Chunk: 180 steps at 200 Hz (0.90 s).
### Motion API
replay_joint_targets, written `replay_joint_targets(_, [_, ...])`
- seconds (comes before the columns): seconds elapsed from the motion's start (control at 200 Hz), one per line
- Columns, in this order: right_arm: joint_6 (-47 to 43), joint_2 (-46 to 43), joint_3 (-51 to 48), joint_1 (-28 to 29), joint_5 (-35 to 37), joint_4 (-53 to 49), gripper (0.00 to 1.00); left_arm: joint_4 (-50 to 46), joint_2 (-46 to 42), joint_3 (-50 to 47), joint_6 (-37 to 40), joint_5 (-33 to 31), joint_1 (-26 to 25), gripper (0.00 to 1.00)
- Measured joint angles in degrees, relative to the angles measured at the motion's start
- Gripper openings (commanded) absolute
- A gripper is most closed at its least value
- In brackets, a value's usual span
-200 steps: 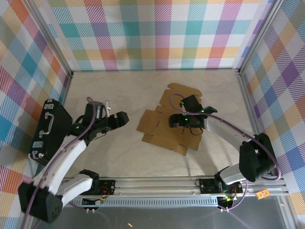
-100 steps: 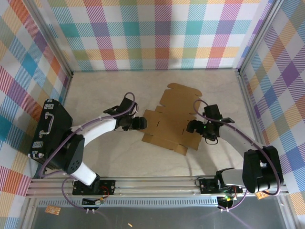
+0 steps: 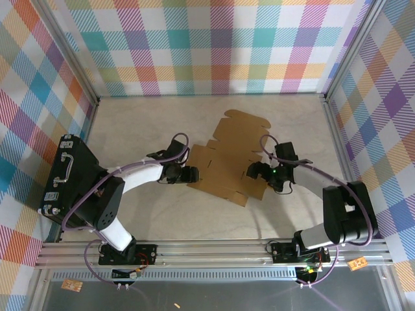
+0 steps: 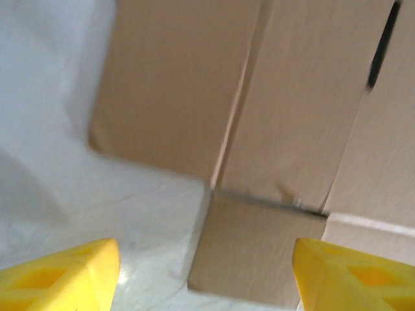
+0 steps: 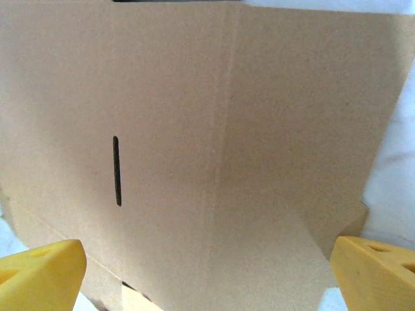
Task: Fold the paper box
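The paper box (image 3: pixel 224 162) lies as a flat brown die-cut sheet in the middle of the table. My left gripper (image 3: pixel 189 173) sits at the sheet's left edge. In the left wrist view the left gripper (image 4: pixel 207 278) is open, its yellow fingertips (image 4: pixel 65 275) wide apart on either side of a small corner flap of the paper box (image 4: pixel 259 253). My right gripper (image 3: pixel 254 172) is at the sheet's right side. In the right wrist view the right gripper (image 5: pixel 207 275) is open just above a slotted panel of the paper box (image 5: pixel 227 129).
A black hard case (image 3: pixel 65 175) with a handle stands against the left wall. Checked walls and aluminium rails (image 3: pixel 214 249) close in the pale table (image 3: pixel 149 123).
The left arm swung in from the left to the sheet's left edge. The right gripper came off the sheet's middle to its right side. The sheet slid slightly toward the back.
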Motion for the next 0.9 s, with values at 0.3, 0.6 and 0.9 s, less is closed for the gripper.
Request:
replay_joint_targets(0.3, [-0.15,14.05,14.25,2.6,-3.69,1.01,0.97,1.44,-10.45,-9.68,-1.88,0.26,0.81,0.72])
replay_joint_targets(0.6, [-0.35,16.41,21.09,6.19,4.02,-1.84,0.97,-1.16,-14.01,-5.64,-2.8,-2.8,1.97,0.79])
replay_joint_targets(0.9, [-0.07,1.99,12.76,8.74,9.18,-3.48,0.95,-1.2,6.97,23.15,1.38,-5.44,8.04,0.73])
